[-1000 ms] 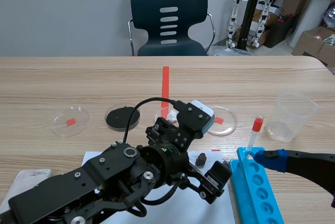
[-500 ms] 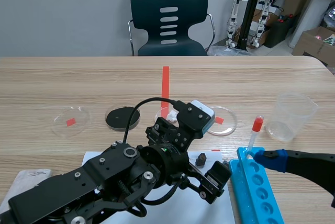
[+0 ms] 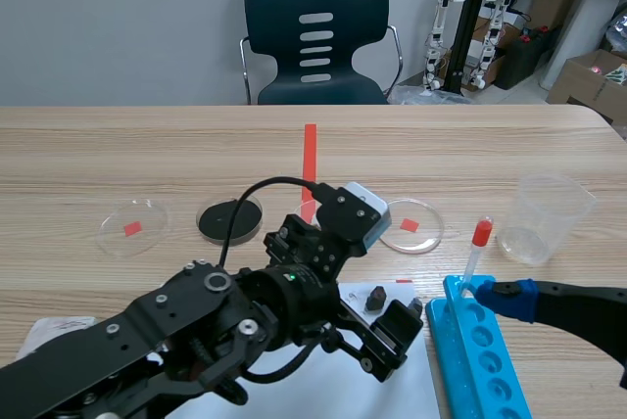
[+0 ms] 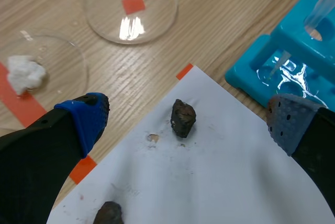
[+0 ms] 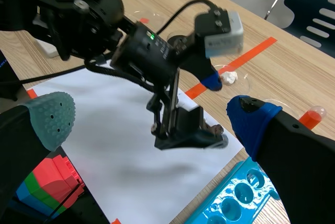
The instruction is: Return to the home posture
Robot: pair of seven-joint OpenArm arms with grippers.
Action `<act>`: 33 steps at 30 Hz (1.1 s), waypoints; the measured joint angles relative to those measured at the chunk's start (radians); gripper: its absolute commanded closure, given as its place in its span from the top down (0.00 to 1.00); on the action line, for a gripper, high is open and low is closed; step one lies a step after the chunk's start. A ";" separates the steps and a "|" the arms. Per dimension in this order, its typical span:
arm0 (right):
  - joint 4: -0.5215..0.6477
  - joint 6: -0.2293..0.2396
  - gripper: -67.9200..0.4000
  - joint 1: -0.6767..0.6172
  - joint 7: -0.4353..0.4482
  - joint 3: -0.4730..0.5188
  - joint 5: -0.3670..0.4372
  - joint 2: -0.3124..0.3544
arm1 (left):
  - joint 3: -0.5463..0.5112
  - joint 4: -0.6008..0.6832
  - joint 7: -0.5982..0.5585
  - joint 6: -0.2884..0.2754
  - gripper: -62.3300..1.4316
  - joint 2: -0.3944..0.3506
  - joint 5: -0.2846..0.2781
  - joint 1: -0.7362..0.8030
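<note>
My left gripper (image 4: 188,123) hangs open just above a white paper sheet (image 4: 220,182), its blue and grey pads either side of a small dark rock (image 4: 183,118). A second rock (image 4: 108,213) lies nearer the wrist. In the scene view the left gripper (image 3: 364,292) sits mid-table over that rock (image 3: 375,297). My right gripper (image 5: 152,119) is open and holds nothing; it looks across at the left arm. One blue fingertip (image 3: 516,299) of it rests beside the blue tube rack (image 3: 485,360).
A red-capped pipette (image 3: 476,248) stands in the rack. A clear cup (image 3: 549,211) is at the right. Petri dishes lie in a row: red-marked (image 3: 132,226), black (image 3: 230,218), one holding white cotton, red-marked (image 3: 411,225). A chair (image 3: 318,37) stands behind the table.
The left arm has drawn back slightly to the left, uncovering more of the right-hand petri dish. The right arm has kept still.
</note>
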 measured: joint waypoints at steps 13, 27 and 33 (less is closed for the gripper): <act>0.000 0.000 0.89 0.000 0.000 0.000 0.000 0.000 | -0.335 0.378 -0.113 -0.155 1.00 -0.240 0.011 0.301; 0.000 0.000 0.89 0.000 0.000 0.000 0.000 0.000 | -0.708 0.616 -0.336 -0.209 1.00 -0.351 0.060 0.767; 0.000 0.000 0.89 0.000 0.000 0.000 0.000 0.000 | -0.771 0.655 -0.445 -0.208 1.00 -0.350 0.097 0.904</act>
